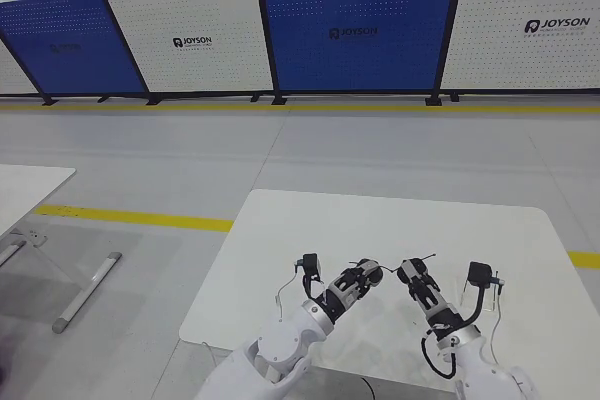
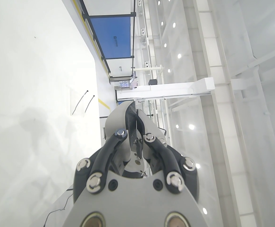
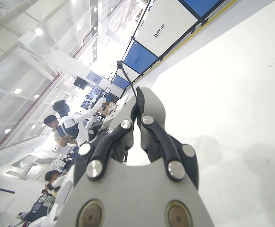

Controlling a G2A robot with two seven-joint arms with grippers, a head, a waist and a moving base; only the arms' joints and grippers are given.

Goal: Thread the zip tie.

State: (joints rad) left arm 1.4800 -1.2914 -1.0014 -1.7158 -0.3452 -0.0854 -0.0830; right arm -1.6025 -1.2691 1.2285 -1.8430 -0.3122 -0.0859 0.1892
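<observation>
The right gripper [image 3: 138, 92] has its jaws clenched on the zip tie [image 3: 127, 77]. The tie's long body pokes out sideways across the jaws, head first. The left gripper [image 2: 133, 106], jaws squeezed together, is just beside the right gripper.

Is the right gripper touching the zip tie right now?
Touching. The right wrist view shows the zip tie pinched between the shut jaws of the right gripper, head sticking out to the side.

The white table [image 1: 380, 220] carries 2 black zip ties [image 2: 79, 102] lying side by side.
</observation>
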